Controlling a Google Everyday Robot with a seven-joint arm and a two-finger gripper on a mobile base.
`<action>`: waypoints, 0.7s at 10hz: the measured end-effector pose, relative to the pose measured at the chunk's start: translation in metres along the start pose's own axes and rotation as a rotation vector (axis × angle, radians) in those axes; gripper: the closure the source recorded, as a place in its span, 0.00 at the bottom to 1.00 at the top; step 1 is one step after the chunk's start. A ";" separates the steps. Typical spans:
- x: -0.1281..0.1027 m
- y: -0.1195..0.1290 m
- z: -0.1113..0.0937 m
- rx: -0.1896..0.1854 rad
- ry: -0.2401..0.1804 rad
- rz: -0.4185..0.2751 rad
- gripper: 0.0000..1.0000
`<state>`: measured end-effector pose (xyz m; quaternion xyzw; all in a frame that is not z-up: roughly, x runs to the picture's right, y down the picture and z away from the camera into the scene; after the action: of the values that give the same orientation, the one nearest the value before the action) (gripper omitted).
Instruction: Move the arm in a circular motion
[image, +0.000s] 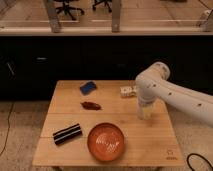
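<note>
The glossy white arm (172, 95) reaches in from the right edge over the wooden table (107, 122). Its rounded joint sits above the table's right side and a short segment points straight down. The gripper (144, 113) hangs at the end of that segment, well above the right part of the table top, below and right of a small white object (128, 91).
On the table lie a blue object (88, 87) at the back, a dark red piece (91, 105) in the middle, a black bar (67, 133) at the front left and an orange bowl (106, 141) at the front. A dark counter with glass panes stands behind.
</note>
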<state>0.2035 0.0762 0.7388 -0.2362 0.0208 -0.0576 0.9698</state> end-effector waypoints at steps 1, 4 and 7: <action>0.005 0.000 0.001 0.000 0.001 0.007 0.20; 0.016 -0.004 0.005 0.007 -0.003 0.011 0.20; 0.026 -0.002 0.006 0.019 -0.002 0.013 0.20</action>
<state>0.2291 0.0739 0.7444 -0.2270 0.0210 -0.0513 0.9723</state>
